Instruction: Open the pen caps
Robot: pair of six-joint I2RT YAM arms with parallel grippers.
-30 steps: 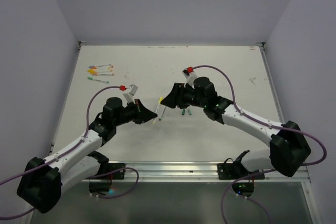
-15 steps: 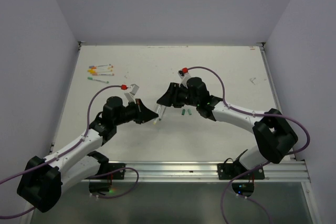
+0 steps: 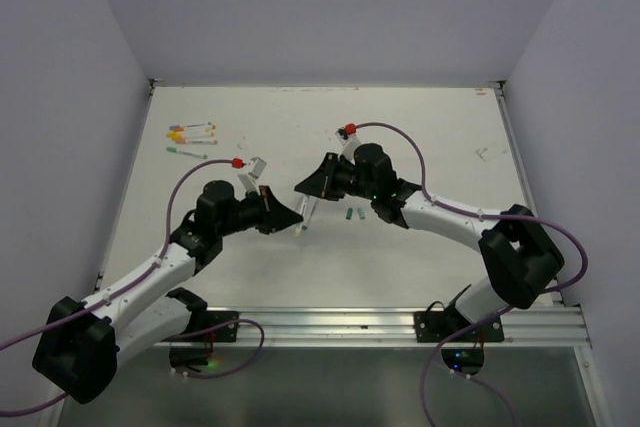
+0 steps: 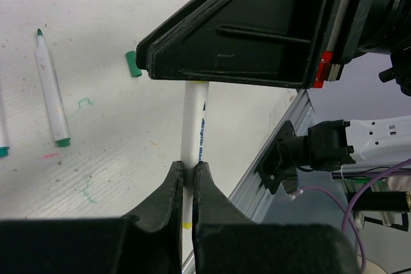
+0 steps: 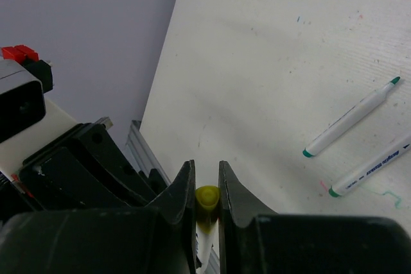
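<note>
While the left gripper (image 4: 188,169) clamped the pen (image 4: 196,117) and the right gripper (image 5: 206,174) pinched its yellow cap (image 5: 207,196), uncapping looked in hand; next, likely, a straight pull apart along the pen.

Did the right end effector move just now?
Yes. The right end effector slid left, away from the loose green caps, and shut on the yellow cap.
</note>
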